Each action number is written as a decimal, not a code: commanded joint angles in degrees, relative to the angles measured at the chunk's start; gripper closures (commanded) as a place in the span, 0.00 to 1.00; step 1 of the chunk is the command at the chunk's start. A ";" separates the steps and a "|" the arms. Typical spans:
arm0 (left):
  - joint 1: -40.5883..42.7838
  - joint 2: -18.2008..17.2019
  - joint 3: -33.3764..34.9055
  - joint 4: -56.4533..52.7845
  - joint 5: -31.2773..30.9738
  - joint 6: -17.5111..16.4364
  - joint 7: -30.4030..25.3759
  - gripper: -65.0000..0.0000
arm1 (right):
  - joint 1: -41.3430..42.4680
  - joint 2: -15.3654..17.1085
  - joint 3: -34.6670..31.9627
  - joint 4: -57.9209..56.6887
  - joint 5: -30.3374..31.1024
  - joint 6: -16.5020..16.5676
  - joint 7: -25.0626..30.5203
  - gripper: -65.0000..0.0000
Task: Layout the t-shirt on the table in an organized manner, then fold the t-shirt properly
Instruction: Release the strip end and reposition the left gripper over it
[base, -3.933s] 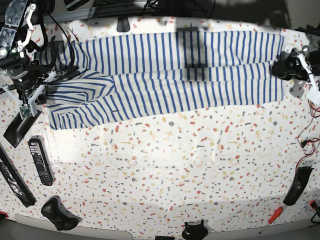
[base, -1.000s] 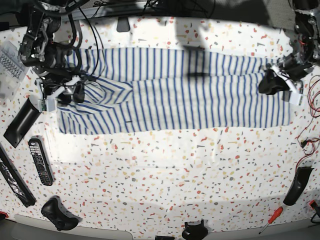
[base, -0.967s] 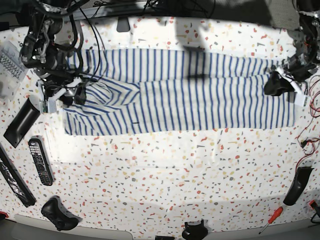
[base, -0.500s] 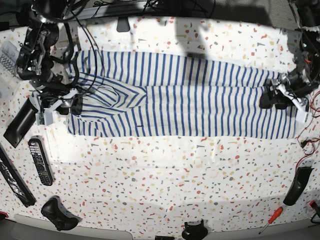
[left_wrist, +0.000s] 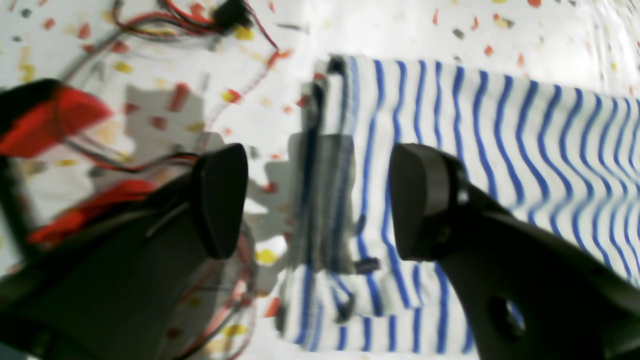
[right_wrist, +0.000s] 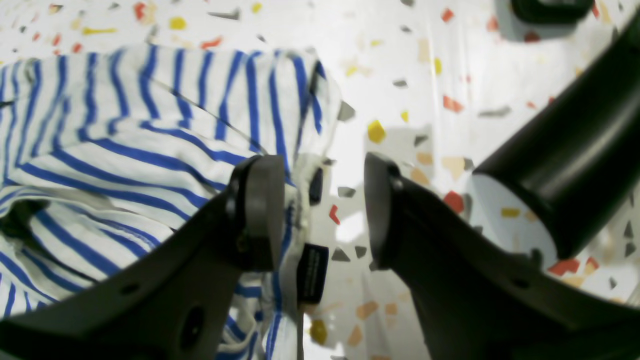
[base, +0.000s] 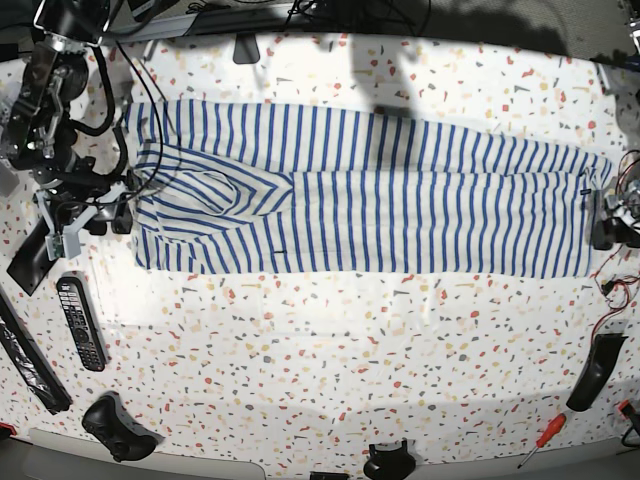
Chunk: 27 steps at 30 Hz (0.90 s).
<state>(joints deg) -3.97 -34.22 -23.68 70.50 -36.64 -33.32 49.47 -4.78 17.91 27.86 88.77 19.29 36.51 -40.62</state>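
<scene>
The white short-sleeved cloth t-shirt with thin blue stripes (base: 370, 190) lies stretched out in a long band across the far half of the wide white tabletop flecked with red, orange, grey and yellow (base: 330, 360). One sleeve is folded over the body at my right-arm end, leaving diagonal stripes there.

My left gripper (left_wrist: 320, 200) hangs above the shirt's hem edge with its jaws spread wide and nothing between them; one black finger (left_wrist: 220, 197) is over bare table and red wires (left_wrist: 165, 20), the other over striped cloth.

My right gripper (right_wrist: 320, 210) is partly open at the shirt's other end. One finger (right_wrist: 257, 217) hovers above the cloth edge beside a small dark tag (right_wrist: 312, 272), the other is over bare table; no cloth is pinched.

A black remote control (base: 80, 322) and a red-handled screwdriver (base: 542, 438) lie nearer the front edge.
</scene>
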 joint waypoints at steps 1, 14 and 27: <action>-0.83 -0.79 -0.26 0.02 -0.85 -0.28 -1.64 0.36 | 0.76 0.94 0.26 2.01 0.85 0.76 1.14 0.61; -1.92 0.07 -0.26 -13.38 -1.66 -4.52 -3.69 0.36 | -5.18 0.63 0.26 16.06 6.91 3.49 0.24 0.61; -0.83 0.20 -0.26 -13.92 -10.88 -6.68 7.17 0.37 | -6.51 0.66 0.26 16.81 6.91 3.49 0.04 0.61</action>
<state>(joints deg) -4.60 -33.04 -23.75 56.10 -47.53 -39.68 55.59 -11.90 17.78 27.86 104.40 25.36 39.68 -41.87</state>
